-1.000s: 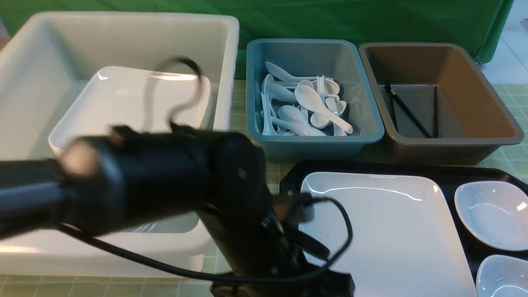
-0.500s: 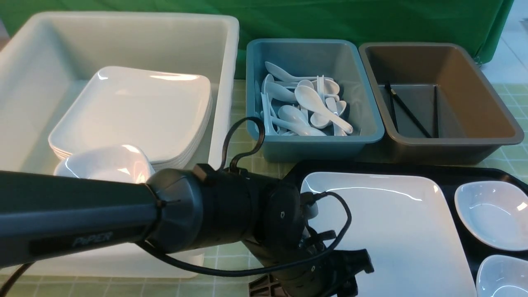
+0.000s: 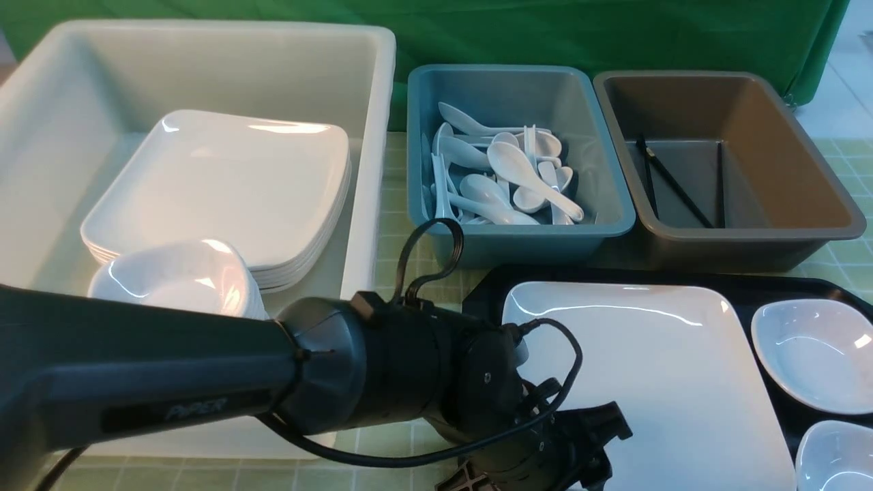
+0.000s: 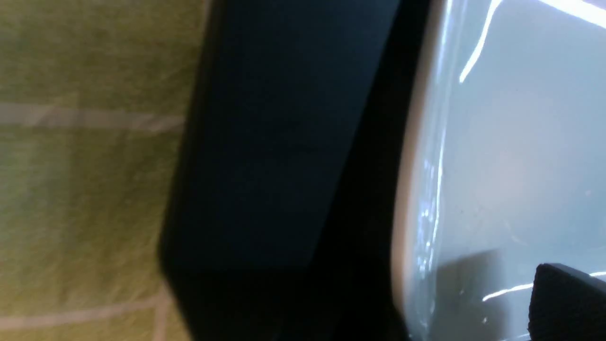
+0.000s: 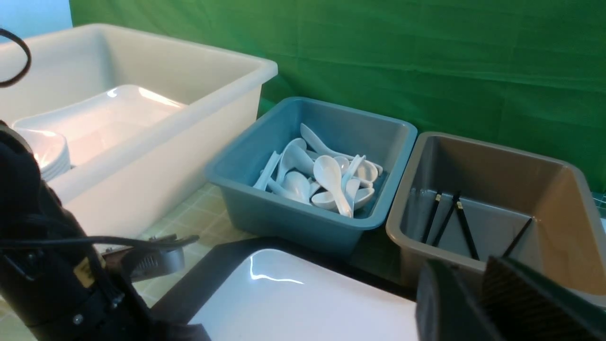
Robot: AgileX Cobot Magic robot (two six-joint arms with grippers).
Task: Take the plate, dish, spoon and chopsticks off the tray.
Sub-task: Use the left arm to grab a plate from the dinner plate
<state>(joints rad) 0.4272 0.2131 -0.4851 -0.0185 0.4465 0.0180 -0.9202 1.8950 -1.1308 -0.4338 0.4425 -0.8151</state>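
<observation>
The large white plate (image 3: 655, 375) lies on the black tray (image 3: 764, 286), with two small white dishes (image 3: 811, 354) (image 3: 835, 457) on the tray to its right. My left gripper (image 3: 593, 443) is low at the plate's near left edge and open. One finger (image 4: 568, 308) hovers over the plate (image 4: 511, 142) just inside its rim, beside the tray's dark edge (image 4: 284, 142). My right gripper (image 5: 461, 267) hangs above the tray's far right side, slightly open and holding nothing. No spoon or chopsticks show on the tray.
A big white tub (image 3: 368, 136) at the left holds a stack of plates (image 3: 225, 184) and a stack of small dishes (image 3: 177, 279). The blue bin (image 3: 600, 225) holds several spoons. The brown bin (image 3: 818, 225) holds black chopsticks (image 5: 447, 218). My left arm (image 3: 170, 389) crosses in front of the tub.
My left arm has shifted a little, down to the plate's left edge. The stack of small dishes in the tub is now uncovered.
</observation>
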